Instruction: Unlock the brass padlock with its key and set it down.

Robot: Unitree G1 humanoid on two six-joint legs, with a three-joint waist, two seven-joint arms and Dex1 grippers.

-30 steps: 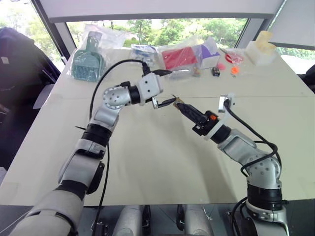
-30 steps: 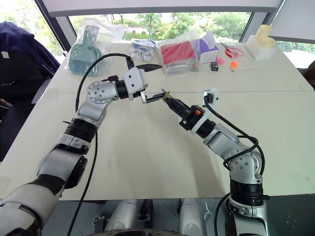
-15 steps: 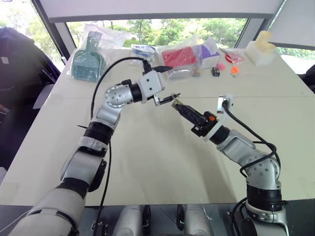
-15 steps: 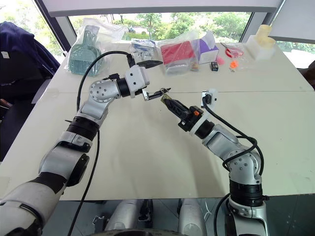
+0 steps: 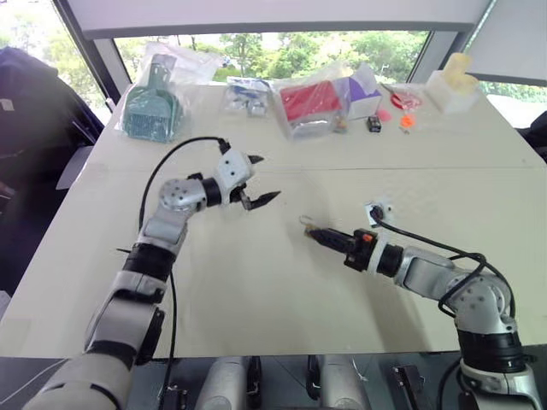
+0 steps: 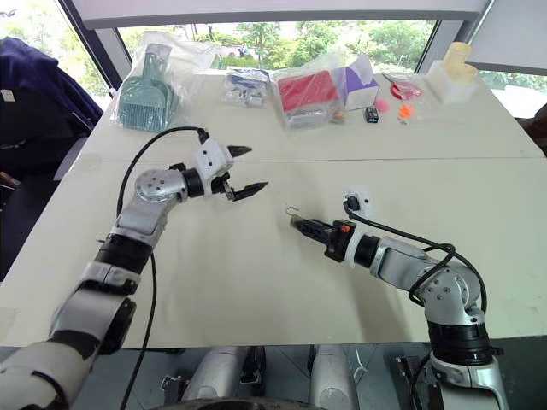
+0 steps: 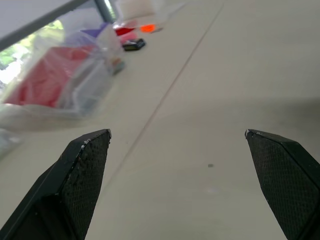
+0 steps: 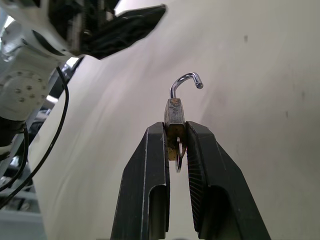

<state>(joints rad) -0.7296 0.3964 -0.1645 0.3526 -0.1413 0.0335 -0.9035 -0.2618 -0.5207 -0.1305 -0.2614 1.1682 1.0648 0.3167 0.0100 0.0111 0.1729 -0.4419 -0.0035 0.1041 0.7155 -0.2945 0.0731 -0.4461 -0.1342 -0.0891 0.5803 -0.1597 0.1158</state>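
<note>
pale beige table, seam across its middle. wide windows behind far edge, daylight, green trees outside. dark window posts at both corners. dark chair at left.

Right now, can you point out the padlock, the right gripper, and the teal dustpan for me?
padlock (image 8: 174,112): right wrist view, on its brass body above the fingers.
right gripper (image 8: 176,131): right wrist view, midway between the fingertips, shut on the padlock.
teal dustpan (image 5: 152,115): left eye view, on its ribbed pan inside the plastic bag.

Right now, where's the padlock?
The padlock is pinched in the right end effector, shackle swung open, low over the middle of the table, with the open left end effector apart on its left.
</note>
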